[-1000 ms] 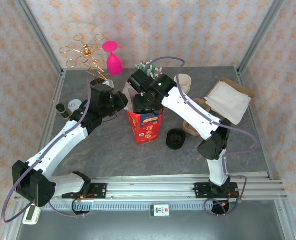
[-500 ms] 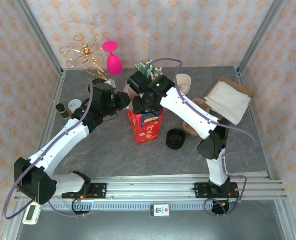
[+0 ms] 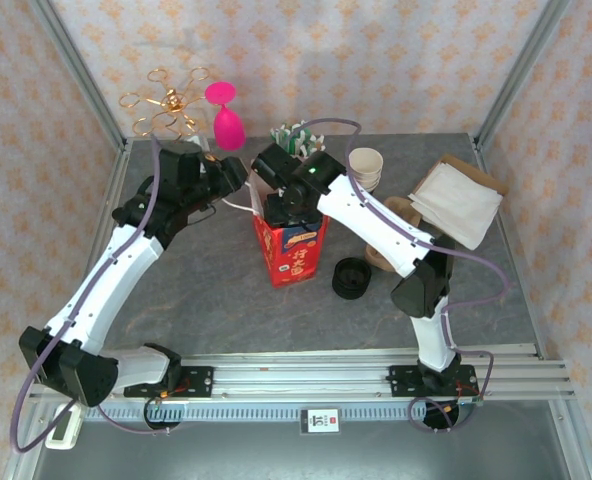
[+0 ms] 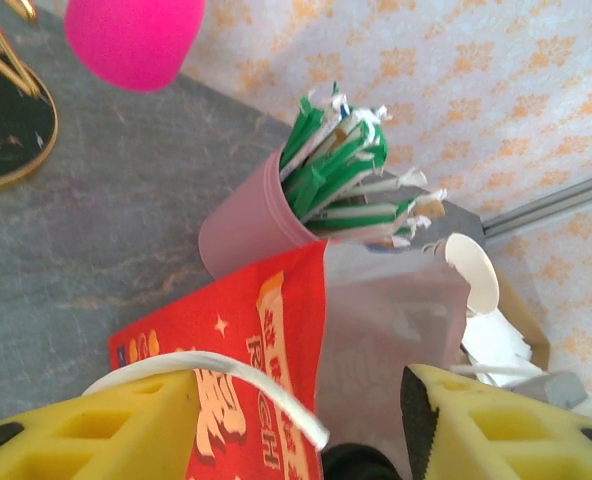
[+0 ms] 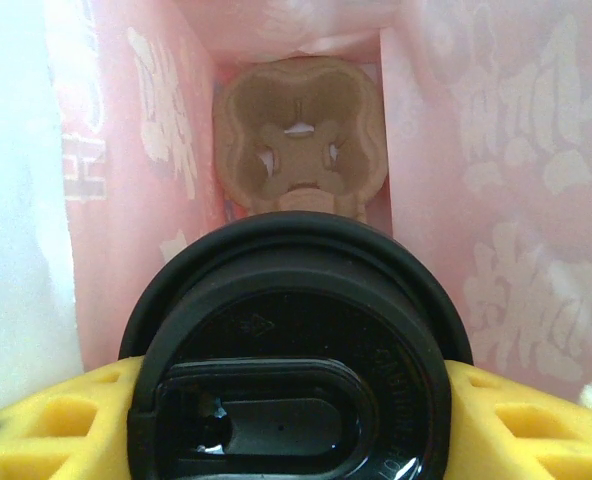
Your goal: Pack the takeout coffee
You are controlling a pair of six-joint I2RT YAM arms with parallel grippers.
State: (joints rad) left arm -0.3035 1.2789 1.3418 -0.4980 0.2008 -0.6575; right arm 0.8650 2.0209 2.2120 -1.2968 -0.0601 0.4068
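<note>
Above the table (image 3: 206,290), in the overhead view, the right gripper (image 3: 279,203) is hanging over the open mouth of a red paper bag (image 3: 294,252), the left gripper (image 3: 228,178) hovering just beside it. At the left wrist, yellow fingers (image 4: 96,430) are standing wide apart, clamping nothing, the bag's white handle (image 4: 226,372) looping between them. At the right wrist, the pads (image 5: 536,420) are gripping the takeout coffee (image 5: 294,330) by its black lid, inside the bag, above a cardboard tray (image 5: 301,130).
</note>
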